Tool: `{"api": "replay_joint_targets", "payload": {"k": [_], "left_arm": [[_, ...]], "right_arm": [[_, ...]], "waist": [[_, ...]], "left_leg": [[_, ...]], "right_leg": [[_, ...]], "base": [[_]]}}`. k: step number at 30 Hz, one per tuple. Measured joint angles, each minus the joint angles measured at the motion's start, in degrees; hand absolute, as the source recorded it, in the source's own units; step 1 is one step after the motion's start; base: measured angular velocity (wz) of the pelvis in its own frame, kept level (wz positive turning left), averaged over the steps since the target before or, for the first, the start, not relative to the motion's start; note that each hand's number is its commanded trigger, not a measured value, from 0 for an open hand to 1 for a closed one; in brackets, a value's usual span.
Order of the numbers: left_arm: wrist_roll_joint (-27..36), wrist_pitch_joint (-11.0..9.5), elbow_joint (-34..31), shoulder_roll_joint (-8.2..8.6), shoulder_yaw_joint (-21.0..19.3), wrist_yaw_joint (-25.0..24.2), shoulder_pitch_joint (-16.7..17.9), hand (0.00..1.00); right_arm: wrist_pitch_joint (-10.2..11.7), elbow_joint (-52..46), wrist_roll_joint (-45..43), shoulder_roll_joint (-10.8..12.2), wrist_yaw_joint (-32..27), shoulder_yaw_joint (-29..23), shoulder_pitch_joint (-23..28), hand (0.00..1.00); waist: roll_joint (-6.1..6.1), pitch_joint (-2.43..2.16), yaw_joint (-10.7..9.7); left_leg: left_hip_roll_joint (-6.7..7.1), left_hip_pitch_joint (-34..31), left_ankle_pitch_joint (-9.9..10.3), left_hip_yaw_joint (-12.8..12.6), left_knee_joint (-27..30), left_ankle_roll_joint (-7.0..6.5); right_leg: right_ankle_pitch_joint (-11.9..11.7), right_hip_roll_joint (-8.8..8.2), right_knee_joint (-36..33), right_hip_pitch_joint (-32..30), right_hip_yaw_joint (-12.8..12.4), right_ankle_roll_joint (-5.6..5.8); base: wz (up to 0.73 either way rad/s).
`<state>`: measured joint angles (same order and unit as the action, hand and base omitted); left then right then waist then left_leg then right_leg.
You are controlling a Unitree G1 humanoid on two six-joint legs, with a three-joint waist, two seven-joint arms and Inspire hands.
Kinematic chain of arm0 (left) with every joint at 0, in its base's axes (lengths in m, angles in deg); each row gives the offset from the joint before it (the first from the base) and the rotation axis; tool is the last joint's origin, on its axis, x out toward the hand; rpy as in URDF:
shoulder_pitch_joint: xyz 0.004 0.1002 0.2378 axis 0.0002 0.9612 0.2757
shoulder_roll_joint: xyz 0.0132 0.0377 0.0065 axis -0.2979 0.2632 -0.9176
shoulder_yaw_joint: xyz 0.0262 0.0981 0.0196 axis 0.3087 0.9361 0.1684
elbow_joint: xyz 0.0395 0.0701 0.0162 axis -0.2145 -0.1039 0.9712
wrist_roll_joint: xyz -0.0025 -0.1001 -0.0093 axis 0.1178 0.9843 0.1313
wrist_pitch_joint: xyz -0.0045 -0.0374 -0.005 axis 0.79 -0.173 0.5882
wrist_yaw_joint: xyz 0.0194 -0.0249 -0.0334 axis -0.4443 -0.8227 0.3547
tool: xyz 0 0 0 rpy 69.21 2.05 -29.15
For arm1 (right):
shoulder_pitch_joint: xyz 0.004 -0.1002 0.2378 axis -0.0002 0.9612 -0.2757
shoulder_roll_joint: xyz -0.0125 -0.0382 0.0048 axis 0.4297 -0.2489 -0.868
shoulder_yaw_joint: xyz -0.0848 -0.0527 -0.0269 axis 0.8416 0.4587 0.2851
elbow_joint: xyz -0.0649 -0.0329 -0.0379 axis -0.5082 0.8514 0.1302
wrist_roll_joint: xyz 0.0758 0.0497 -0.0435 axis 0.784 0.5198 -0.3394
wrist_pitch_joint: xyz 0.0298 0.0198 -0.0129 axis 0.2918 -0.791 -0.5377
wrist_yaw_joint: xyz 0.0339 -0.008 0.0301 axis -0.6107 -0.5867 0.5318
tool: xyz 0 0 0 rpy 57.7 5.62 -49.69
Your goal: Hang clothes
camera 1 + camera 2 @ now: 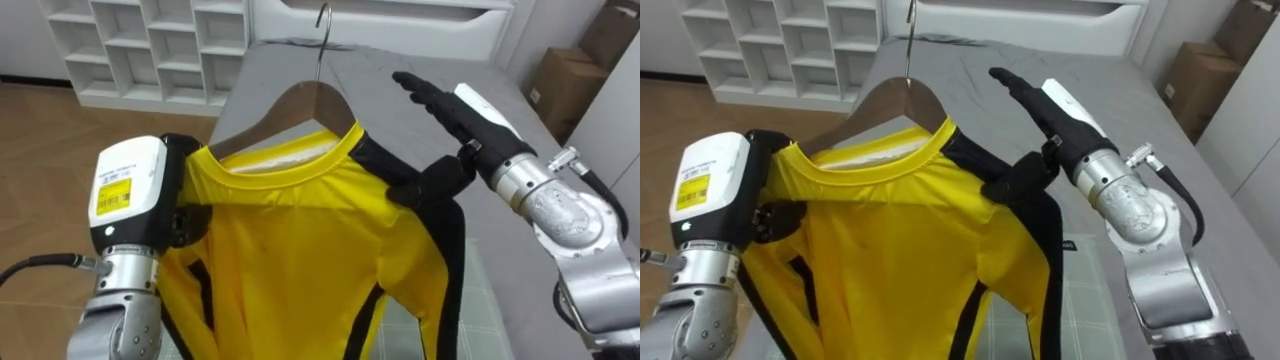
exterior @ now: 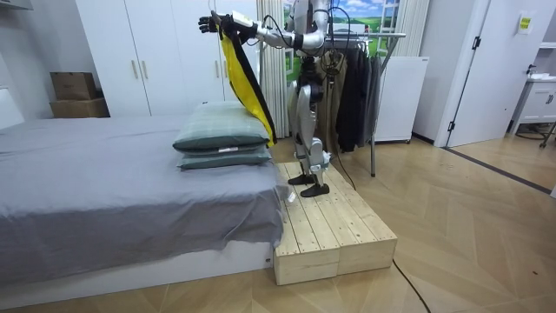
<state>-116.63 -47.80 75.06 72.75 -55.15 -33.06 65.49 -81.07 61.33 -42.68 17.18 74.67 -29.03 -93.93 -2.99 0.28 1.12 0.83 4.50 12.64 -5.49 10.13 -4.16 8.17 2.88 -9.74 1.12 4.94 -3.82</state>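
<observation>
The yellow shirt [image 1: 300, 250] with black side trim hangs on a wooden hanger [image 1: 318, 95], held up in front of me above the grey bed [image 1: 380, 60]. My left hand [image 1: 140, 195] is clamped on the shirt's left shoulder, its dark fingers curled at the cloth's edge. My right hand [image 1: 455, 115] sits at the black right shoulder, fingers straight and pointing out over the bed, thumb against the fabric. I stand on a wooden platform [image 2: 330, 230] beside the pillows [image 2: 221, 139].

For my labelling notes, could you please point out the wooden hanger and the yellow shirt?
wooden hanger [image 1: 320, 98]: left eye view, on its wooden top under the hook.
yellow shirt [image 1: 300, 250]: left eye view, on its chest.
</observation>
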Motion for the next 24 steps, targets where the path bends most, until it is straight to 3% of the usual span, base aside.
{"api": "replay_joint_targets", "payload": {"k": [12, 19, 24], "left_arm": [[0.1, 0.4, 0.0, -0.55, 0.5, -0.1, -0.4, 1.0], [0.1, 2.0, -0.4, -0.62, 0.6, -3.1, -0.5, 1.0], [-1.2, 2.0, -1.9, -1.37, 1.0, -4.1, -0.5, 1.0]], "right_arm": [[-1.1, 0.0, -1.6, 0.0, -0.4, 2.3, 0.0, 0.0], [-2.4, 0.3, -1.4, 0.0, 4.4, 3.1, 0.1, 0.0], [-2.4, 0.4, -1.6, -0.2, 8.1, 4.1, 0.2, 0.0]], "waist": [[-0.07, -0.02, 0.9], [-0.19, -0.07, 1.0], [-0.36, -0.08, 1.0]], "left_leg": [[0.02, 0.0, 0.0, 0.5, -0.3, 0.0], [0.0, 0.1, 0.0, 0.8, -0.4, 0.0], [-0.01, 0.3, 0.0, 1.1, -0.5, 0.0]], "right_leg": [[0.0, -0.02, 0.0, 0.0, 0.3, 0.0], [0.0, -0.02, 0.1, 0.0, 0.7, 0.0], [0.0, -0.03, 0.1, 0.3, 0.9, 0.0]], "base": [[0.01], [0.0], [0.02]]}}
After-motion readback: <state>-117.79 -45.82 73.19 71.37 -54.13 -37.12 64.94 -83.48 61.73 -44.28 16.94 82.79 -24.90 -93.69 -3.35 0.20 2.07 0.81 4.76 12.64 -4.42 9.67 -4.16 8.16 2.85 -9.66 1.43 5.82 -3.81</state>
